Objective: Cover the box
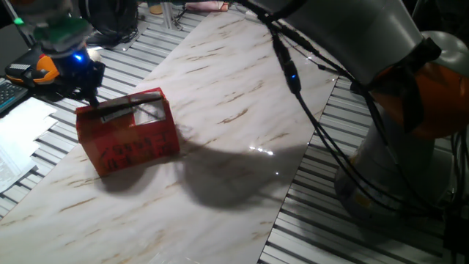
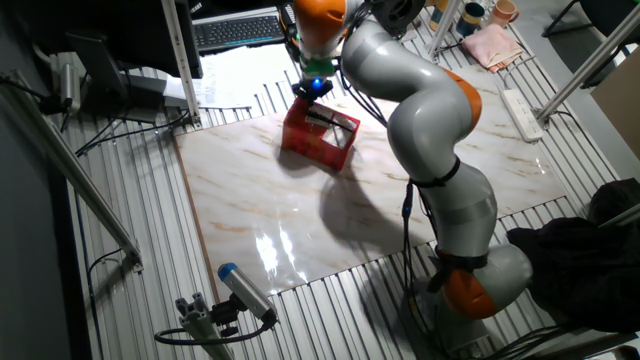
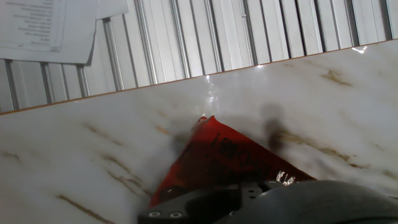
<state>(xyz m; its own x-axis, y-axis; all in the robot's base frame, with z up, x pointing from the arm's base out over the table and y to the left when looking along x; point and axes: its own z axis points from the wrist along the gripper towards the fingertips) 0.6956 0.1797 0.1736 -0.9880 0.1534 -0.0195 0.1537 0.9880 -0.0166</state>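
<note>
The box (image 1: 130, 139) is a small red carton on the marble board (image 1: 234, 95), near its left end; its top shows a grey-white patch, and the flaps look folded almost flat. My gripper (image 1: 89, 98) hangs right at the box's upper left edge, under a blue light. Its fingers are dark and blurred, so I cannot tell their state. From the other fixed view the box (image 2: 320, 138) sits directly under my gripper (image 2: 314, 92). In the hand view, a red face of the box (image 3: 217, 155) fills the lower middle, and the dark hand body hides the fingertips.
Paper sheets (image 1: 22, 139) lie on the slatted table left of the board. A keyboard (image 2: 238, 30) sits behind the box. A pink cloth (image 2: 490, 45) and a power strip (image 2: 522, 112) are at the far right. Black cables (image 1: 322, 125) hang from the arm over the board's right side.
</note>
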